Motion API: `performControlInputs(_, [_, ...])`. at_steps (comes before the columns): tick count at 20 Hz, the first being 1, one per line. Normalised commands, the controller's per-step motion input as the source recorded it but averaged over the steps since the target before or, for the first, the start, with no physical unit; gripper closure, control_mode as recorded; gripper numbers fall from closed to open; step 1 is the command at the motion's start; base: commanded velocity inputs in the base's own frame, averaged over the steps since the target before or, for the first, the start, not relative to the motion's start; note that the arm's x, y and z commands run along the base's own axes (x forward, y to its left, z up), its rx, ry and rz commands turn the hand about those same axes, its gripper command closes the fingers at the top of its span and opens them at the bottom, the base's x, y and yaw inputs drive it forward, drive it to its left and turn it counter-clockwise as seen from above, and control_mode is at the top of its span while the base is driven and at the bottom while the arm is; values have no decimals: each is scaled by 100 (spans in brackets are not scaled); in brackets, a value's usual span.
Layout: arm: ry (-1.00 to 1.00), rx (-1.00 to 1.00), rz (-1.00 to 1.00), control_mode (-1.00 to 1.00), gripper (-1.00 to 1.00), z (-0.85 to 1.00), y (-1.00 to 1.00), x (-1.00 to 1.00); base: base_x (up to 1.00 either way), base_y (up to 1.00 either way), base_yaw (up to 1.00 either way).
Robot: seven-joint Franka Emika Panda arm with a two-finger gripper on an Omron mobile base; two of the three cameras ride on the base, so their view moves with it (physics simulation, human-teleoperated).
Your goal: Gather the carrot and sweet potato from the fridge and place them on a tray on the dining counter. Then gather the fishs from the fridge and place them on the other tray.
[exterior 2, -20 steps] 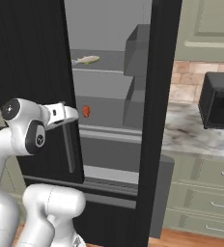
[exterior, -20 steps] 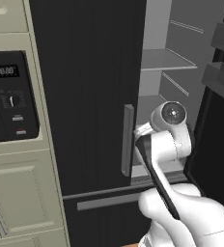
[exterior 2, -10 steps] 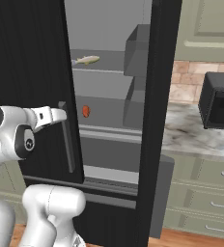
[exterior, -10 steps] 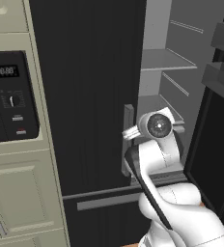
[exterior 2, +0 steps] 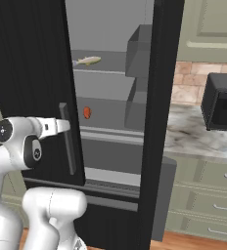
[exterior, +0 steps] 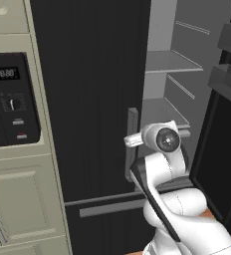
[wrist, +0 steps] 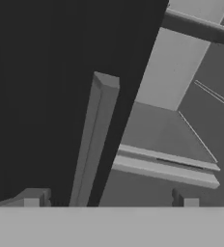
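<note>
The arm is bent at the elbow, its forearm level, reaching toward the fridge [exterior: 87, 99] at the height of the closed left door's grey handle [wrist: 92, 144]. The gripper [wrist: 109, 198] points at that handle's middle part with its jaws spread wide, holding nothing; the handle stands between the two fingertips [wrist: 32, 198] in the hand view. The fridge's right door is swung open. Inside the fridge, one pale fish [exterior 2: 87, 61] lies on an upper shelf, and one small red-orange thing [exterior 2: 87, 113] sits on the shelf below it.
</note>
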Motion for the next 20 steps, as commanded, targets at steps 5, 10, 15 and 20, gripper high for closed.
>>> performControlInputs(5, [-29, 4, 0, -100, -100, -17, 2, 0, 0, 0, 0])
performControlInputs(10, [-21, 1, 0, -100, -100, -9, -1, 3, 0, 0, 0])
performControlInputs(15, [-15, 6, 0, -100, -100, -1, -15, 11, 0, 0, 0])
performControlInputs(20, [-13, 4, 0, -100, -100, -8, -10, 15, 0, 0, 0])
